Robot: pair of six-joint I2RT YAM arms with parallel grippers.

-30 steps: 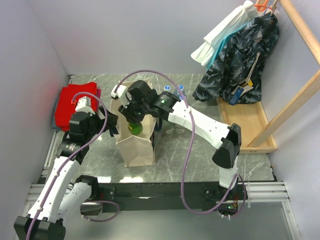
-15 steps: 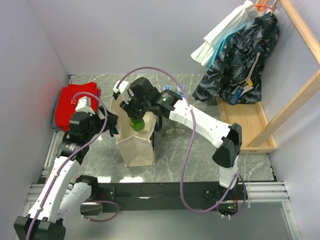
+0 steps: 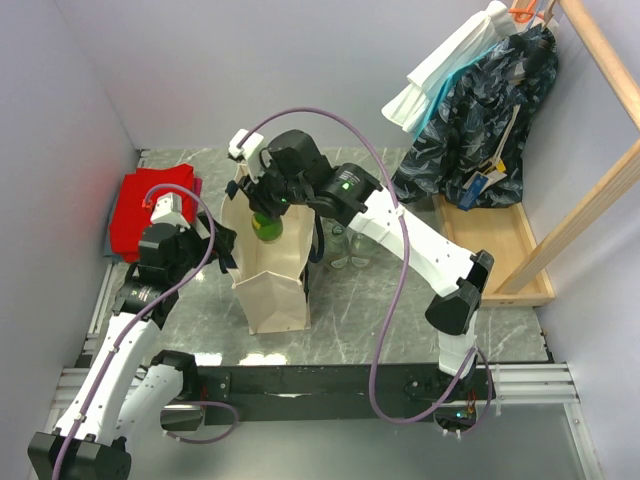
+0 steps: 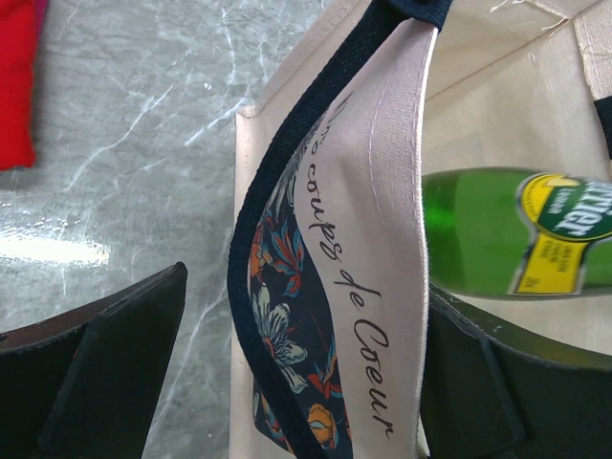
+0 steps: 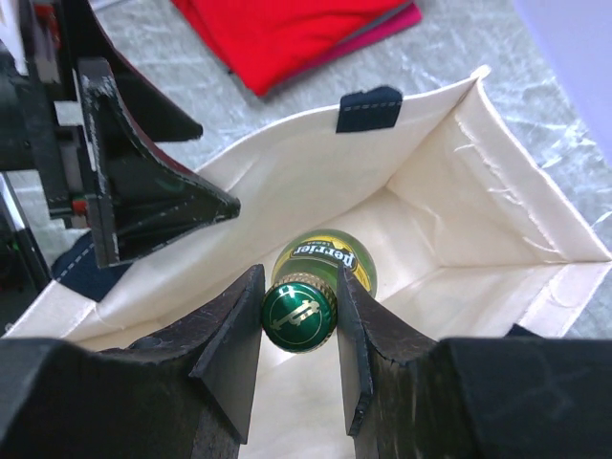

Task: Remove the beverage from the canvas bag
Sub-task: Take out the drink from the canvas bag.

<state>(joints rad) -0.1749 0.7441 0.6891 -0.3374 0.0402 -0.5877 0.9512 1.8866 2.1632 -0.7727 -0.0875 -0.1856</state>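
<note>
The beige canvas bag stands open on the table, with navy strap handles. A green Perrier bottle is upright in its mouth. My right gripper reaches down from above and is shut on the bottle's cap and neck; in the right wrist view both pads press the green cap. My left gripper is at the bag's left rim. In the left wrist view it is open and straddles the bag wall and strap, with the bottle inside beyond the wall.
A red folded cloth lies left of the bag. Small clear glass items sit just right of the bag under my right arm. A wooden rack base and hanging clothes fill the right back.
My right gripper has risen and moved back with the bottle, so the bottle now sits higher in the bag's mouth. The left arm has not moved.
</note>
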